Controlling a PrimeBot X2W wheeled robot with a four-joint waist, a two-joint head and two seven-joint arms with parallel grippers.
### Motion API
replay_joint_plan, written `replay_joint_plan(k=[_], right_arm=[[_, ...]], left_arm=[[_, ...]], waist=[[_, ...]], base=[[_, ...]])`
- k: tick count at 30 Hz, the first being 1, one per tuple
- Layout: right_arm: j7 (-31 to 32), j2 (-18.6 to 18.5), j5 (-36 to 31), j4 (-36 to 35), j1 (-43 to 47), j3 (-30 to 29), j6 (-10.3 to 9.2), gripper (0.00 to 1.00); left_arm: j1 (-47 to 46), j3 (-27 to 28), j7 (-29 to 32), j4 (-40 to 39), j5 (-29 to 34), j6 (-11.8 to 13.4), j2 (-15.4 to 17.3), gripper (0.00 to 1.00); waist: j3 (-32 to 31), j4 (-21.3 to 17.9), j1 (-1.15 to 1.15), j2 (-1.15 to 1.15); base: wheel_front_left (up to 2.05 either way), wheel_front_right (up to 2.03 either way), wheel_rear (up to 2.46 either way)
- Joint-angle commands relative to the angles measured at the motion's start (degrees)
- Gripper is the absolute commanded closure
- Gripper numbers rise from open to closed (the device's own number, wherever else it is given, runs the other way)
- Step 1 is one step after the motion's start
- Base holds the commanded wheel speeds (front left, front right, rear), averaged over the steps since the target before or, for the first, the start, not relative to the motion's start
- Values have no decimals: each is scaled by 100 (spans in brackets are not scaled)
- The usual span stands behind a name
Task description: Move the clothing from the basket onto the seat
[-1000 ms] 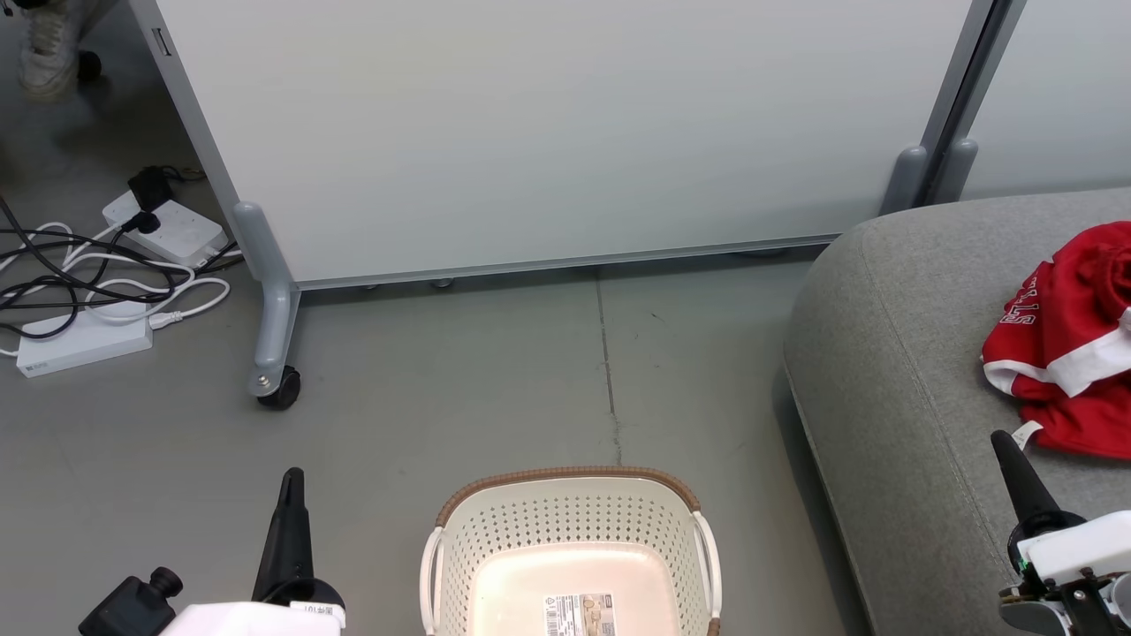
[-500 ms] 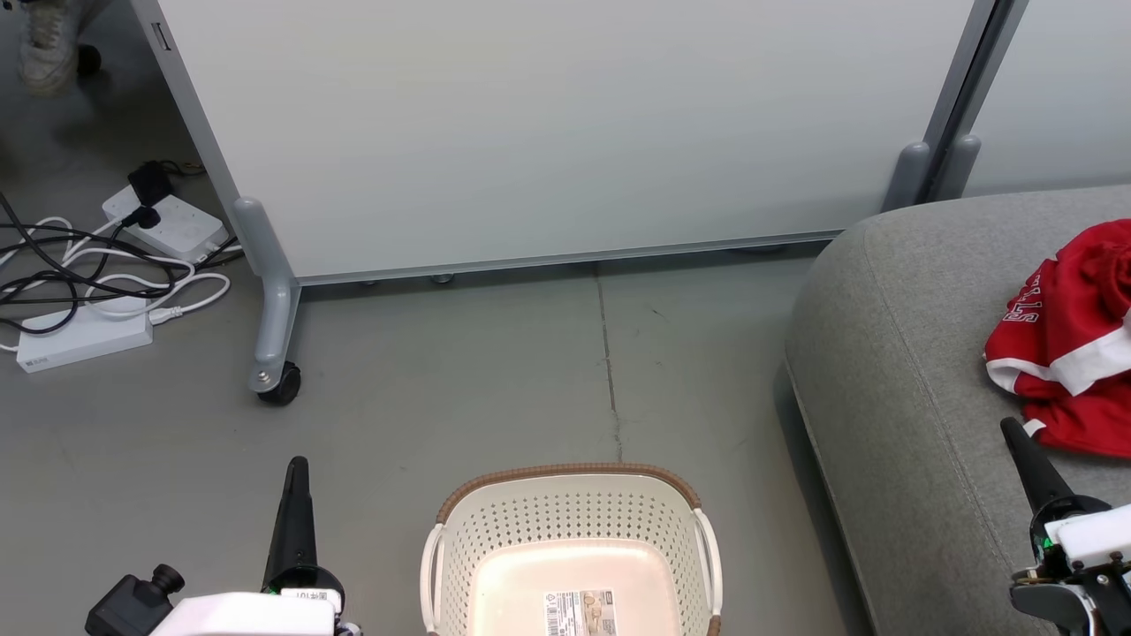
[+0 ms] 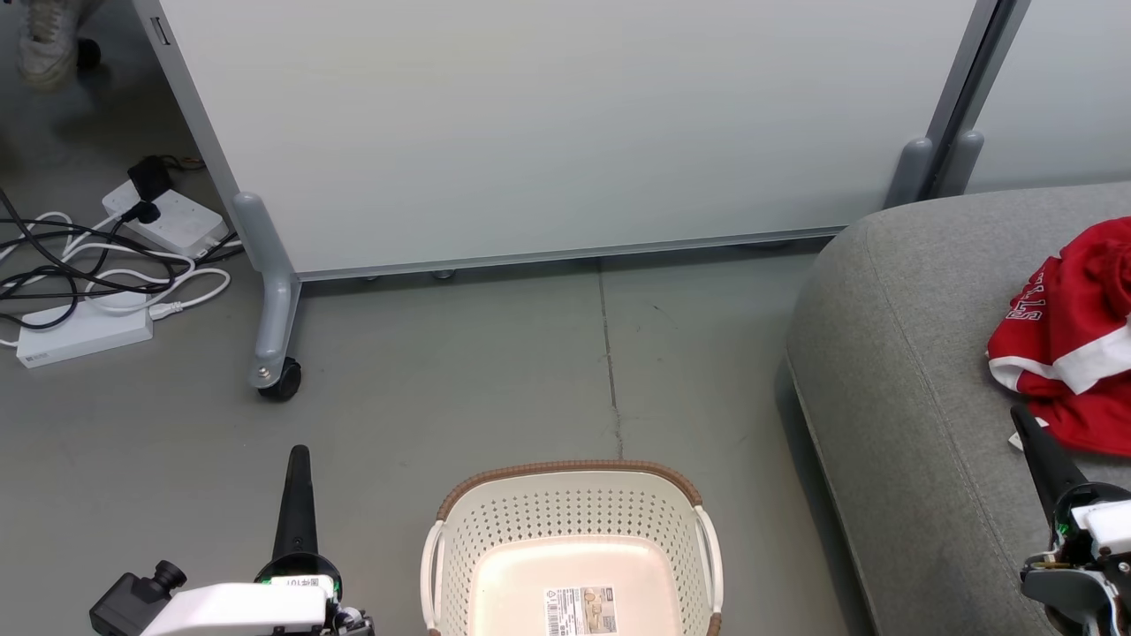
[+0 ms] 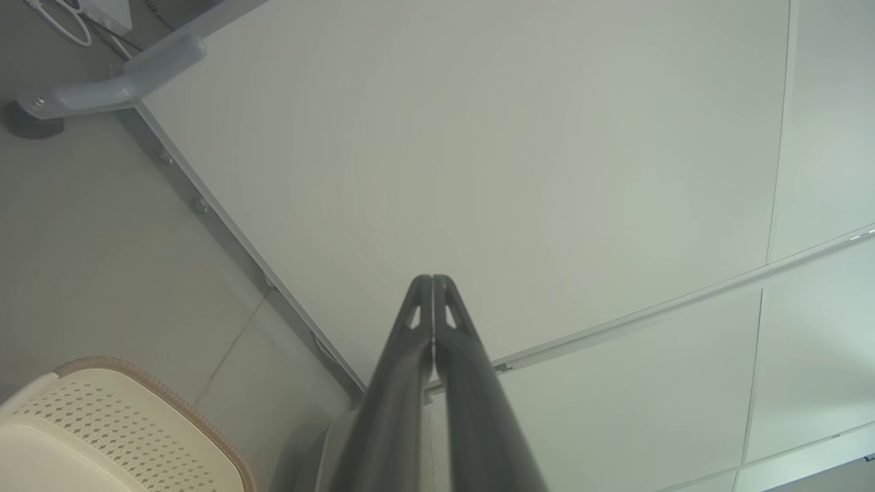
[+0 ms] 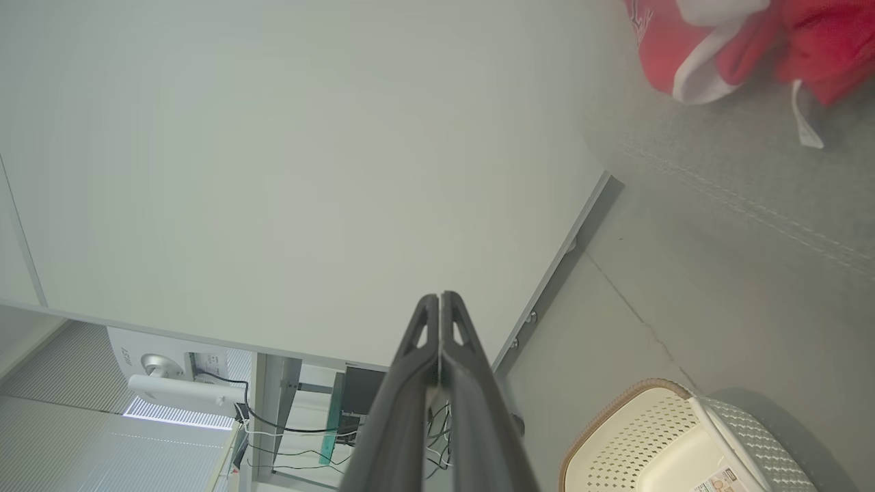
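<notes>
The cream basket (image 3: 573, 517) stands on the floor at the bottom centre of the head view, with nothing inside but a label sticker (image 3: 580, 609) on its base. The red clothing (image 3: 1074, 336) with white trim lies bunched on the grey seat (image 3: 892, 371) at the right; it also appears at the top right of the right wrist view as red clothing (image 5: 724, 41). My left gripper (image 3: 299, 459) is shut and holds nothing, left of the basket. Over the seat's front part, just below the clothing, my right gripper (image 3: 1021, 417) is shut too. Both wrist views show pressed-together fingertips (image 4: 433, 281) (image 5: 439, 299).
A grey partition panel (image 3: 565, 132) on castor legs (image 3: 281, 382) stands behind the basket. Power strips and tangled cables (image 3: 97, 283) lie on the floor at far left. A person's shoe (image 3: 40, 49) is at the top left corner.
Both grippers have risen slightly in the head view; the right one has drifted rightward closer to the clothing's lower edge. The basket and clothing stay put.
</notes>
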Motion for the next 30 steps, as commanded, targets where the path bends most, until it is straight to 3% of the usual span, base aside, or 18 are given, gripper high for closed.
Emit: replay_joint_plan(k=[1, 30], right_arm=[[71, -60, 150, 10, -141, -58, 12, 100], [528, -92, 1319, 321, -417, -376, 14, 100]], left_arm=[[-136, 6, 2, -47, -129, -50, 6, 100], [-276, -30, 8, -46, -1290, -239, -116, 100]], waist=[[4, 1, 0, 0], [79, 22, 0, 0]], base=[[0, 0, 0], [0, 0, 0]])
